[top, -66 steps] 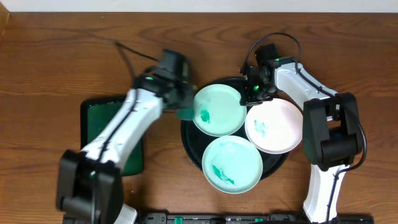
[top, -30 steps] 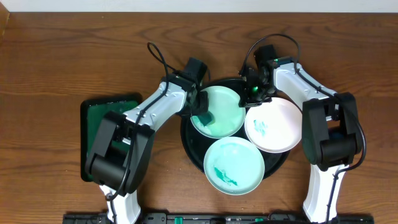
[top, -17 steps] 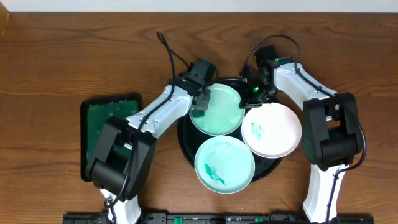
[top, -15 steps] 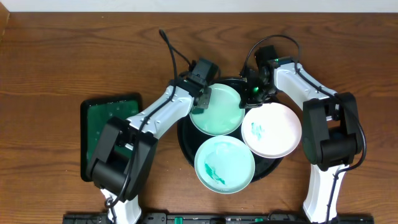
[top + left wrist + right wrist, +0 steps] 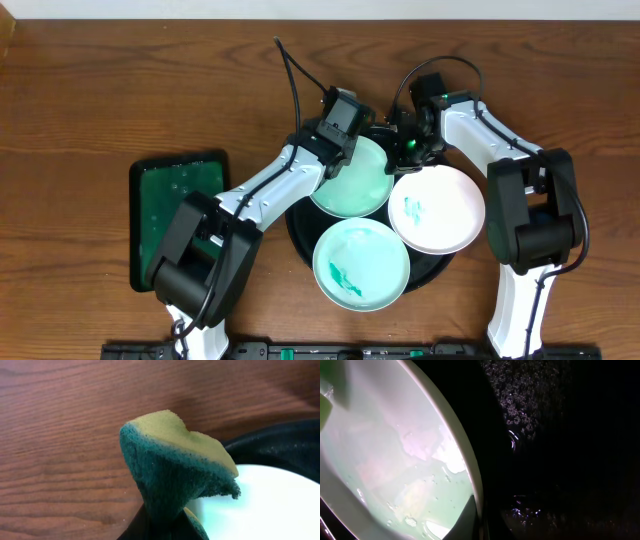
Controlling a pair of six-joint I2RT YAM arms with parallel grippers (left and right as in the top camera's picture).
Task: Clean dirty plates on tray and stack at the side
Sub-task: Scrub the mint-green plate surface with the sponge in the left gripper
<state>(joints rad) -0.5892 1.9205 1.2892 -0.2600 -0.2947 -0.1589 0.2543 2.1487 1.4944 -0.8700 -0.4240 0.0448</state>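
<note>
My left jaws are clamped on a sponge (image 5: 170, 475), squeezing it so that its dark green scrubbing face and yellow back bulge up out of the grip; in the left wrist view it sits over the far left edge of the upper mint plate (image 5: 352, 185), right where that plate meets the raised rim of the black tray (image 5: 300, 235). My right jaws are at the same plate from the other side: in the right wrist view its pale rim runs straight down into them, with one dark finger pressed on the inner side and the other lost against the black, so I read them as pinched shut on that rim. The plate's surface there looks wet, with small droplets, and the tray beside it glistens with speckles of water. All three plates lie on the tray. The lower mint plate (image 5: 361, 264) sits nearest my base, hanging over the tray's front rim, with a green smear left of its middle. The white plate (image 5: 437, 208) lies on the right side, overlapping the tray's right rim and touching both mint plates, a small green smear on its left half. Off to the left on the desk (image 5: 100, 90), apart from the black tray, lies a rectangular dark green tray (image 5: 175, 215).
</note>
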